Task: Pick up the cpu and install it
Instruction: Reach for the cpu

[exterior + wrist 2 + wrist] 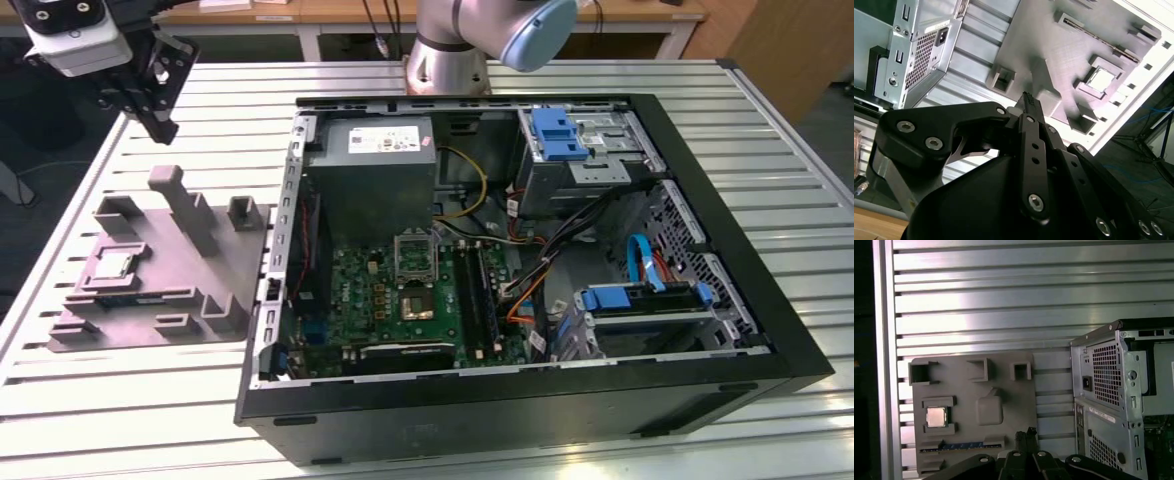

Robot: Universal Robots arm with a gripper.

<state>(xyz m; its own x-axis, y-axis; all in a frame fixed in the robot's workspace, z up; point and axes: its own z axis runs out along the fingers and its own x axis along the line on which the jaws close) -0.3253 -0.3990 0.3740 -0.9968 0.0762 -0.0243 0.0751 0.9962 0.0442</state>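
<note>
The cpu lies in a square pocket of the grey moulded tray on the worktop, at 9 o'clock from the open computer case. The gripper, pressed together and empty, hangs at the tray's 12 o'clock.

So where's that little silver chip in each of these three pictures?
Exterior view: the cpu lies in a pocket of the grey tray, to the exterior view's left of the case.
First wrist view: cpu in its tray pocket, on the side away from the case.
Second wrist view: cpu in the same pocket, again away from the case.
Shared landmark: the grey tray.
</note>
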